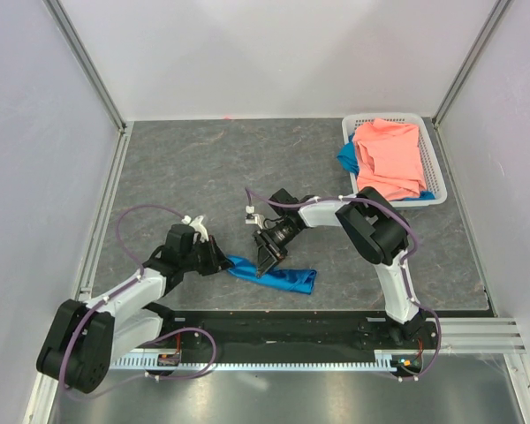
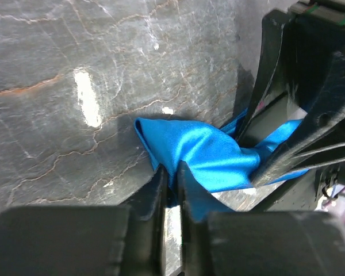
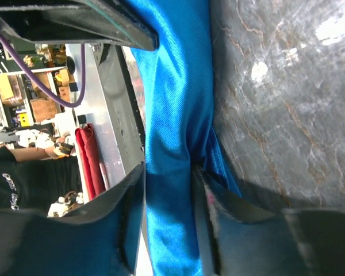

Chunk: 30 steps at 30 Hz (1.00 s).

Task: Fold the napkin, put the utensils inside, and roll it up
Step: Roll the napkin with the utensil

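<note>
The napkin [image 1: 283, 277] lies bunched into a long bright blue strip on the grey table, between the two arms. My left gripper [image 1: 223, 262] is at its left end. In the left wrist view that gripper [image 2: 171, 173] is shut on a pinch of the napkin [image 2: 204, 152]. My right gripper [image 1: 269, 261] comes down on the strip's middle. In the right wrist view the napkin [image 3: 172, 115] runs between that gripper's [image 3: 168, 172] jaws and touches both fingers. The utensils are hidden in every view.
A white basket [image 1: 435, 168] stands at the back right with a salmon-pink cloth [image 1: 390, 159] in it and a blue scrap [image 1: 346, 157] under that. White walls close in the table on three sides. The black mounting rail [image 1: 274, 331] runs along the near edge.
</note>
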Each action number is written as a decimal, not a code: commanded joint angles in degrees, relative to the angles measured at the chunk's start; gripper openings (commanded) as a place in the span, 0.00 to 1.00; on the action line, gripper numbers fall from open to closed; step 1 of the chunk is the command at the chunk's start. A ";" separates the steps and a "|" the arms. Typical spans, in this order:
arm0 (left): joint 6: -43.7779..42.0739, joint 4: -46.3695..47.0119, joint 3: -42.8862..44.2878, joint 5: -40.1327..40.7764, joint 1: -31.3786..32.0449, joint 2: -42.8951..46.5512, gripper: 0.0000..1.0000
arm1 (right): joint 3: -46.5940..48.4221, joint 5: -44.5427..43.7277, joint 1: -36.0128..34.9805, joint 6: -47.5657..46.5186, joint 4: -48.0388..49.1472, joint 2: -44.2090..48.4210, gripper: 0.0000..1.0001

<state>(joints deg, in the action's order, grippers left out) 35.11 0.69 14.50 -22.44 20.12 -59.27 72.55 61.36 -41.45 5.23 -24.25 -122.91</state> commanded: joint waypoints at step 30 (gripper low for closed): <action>-2.77 -16.07 16.87 -6.57 -0.78 -14.74 0.02 | -17.80 -76.30 -25.17 -12.70 14.93 25.53 0.87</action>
<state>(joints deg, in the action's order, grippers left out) 34.48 -14.79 29.52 -27.24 19.57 -73.78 53.19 -9.19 -66.54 -4.93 -10.07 -96.03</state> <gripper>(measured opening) 0.044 0.873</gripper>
